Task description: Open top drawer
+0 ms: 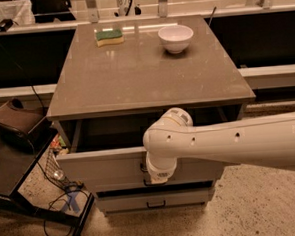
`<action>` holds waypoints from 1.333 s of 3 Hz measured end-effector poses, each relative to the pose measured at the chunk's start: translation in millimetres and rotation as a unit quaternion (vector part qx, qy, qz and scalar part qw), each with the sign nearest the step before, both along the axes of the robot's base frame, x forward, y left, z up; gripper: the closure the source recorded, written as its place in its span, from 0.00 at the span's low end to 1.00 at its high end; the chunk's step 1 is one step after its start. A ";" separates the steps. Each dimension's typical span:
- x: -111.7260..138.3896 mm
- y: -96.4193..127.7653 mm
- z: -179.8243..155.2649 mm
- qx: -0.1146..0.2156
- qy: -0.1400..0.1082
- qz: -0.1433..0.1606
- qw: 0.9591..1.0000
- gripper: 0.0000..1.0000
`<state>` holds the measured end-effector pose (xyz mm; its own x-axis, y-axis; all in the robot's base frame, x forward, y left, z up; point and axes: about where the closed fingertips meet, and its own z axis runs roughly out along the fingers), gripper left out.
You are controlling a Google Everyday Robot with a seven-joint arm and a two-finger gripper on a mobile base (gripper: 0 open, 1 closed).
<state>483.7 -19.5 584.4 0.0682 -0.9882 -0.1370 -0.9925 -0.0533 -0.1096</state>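
Observation:
The top drawer (103, 168) is the big grey drawer right under the cabinet's top. It stands pulled out toward me, and a dark gap shows behind its flat front. My gripper (150, 170) is at the middle of the drawer front, where the small black handle (142, 167) peeks out. My white arm (229, 142) reaches in from the right and covers most of the gripper.
Under the top drawer a lower grey drawer (127, 202) with a black handle (157, 204) sits closed. On the cabinet top (145, 75) are a white bowl (175, 37) and a green-yellow sponge (109, 37). A dark stand (20, 163) and cables (62, 195) are at the left.

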 end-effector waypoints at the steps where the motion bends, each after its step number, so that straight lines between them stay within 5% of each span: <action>1: 0.0 0.0 0.1 0.000 0.000 0.000 1.000 1.00; 4: -16.7 -8.1 18.5 -0.013 -0.019 -0.010 1.000 1.00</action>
